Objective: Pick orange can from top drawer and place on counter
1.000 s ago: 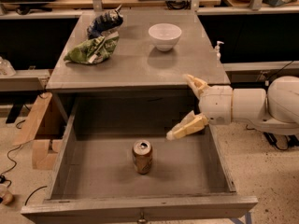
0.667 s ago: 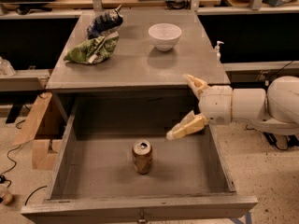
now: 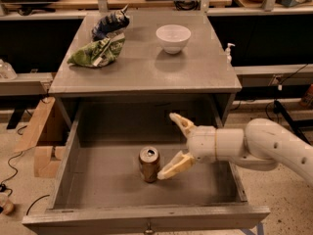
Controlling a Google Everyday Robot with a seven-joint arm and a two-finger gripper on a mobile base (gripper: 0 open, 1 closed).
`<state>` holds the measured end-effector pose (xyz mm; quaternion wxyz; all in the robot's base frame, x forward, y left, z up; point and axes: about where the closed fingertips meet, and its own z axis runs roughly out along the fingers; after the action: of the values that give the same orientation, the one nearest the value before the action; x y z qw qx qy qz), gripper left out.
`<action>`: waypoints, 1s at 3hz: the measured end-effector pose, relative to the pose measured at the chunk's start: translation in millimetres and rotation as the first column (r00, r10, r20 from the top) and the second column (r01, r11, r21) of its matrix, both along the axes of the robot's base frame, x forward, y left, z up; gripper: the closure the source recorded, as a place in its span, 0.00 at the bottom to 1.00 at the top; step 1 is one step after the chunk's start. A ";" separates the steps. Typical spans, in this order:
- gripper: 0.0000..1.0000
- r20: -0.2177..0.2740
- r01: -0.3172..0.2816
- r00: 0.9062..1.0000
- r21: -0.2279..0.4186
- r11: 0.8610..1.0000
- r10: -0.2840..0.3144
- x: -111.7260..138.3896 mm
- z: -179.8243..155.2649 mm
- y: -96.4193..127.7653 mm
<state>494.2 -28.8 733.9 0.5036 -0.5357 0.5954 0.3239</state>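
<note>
The orange can point(image 3: 148, 164) stands upright on the floor of the open top drawer point(image 3: 98, 190), near its middle. My gripper point(image 3: 168, 145) reaches in from the right, open, its two cream fingers spread wide. The lower finger point(image 3: 172, 167) lies just right of the can, close to it or touching. The upper finger point(image 3: 180, 123) is farther back, above the drawer. The grey counter point(image 3: 146, 67) is above and behind the drawer.
On the counter are a white bowl point(image 3: 173, 37) at back right, a green chip bag point(image 3: 97, 53) and a blue bag point(image 3: 110, 23) at back left. A cardboard box point(image 3: 41, 141) stands left of the cabinet. Benches with cables run behind.
My gripper has moved left and down into the drawer, from well right of the can to right beside it. The can has not moved.
</note>
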 end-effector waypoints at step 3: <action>0.18 -0.051 -0.091 0.995 0.010 0.996 0.091 3.9 -79.1 32.7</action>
<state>498.1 4.0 654.8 0.4750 -0.5518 0.5819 0.3624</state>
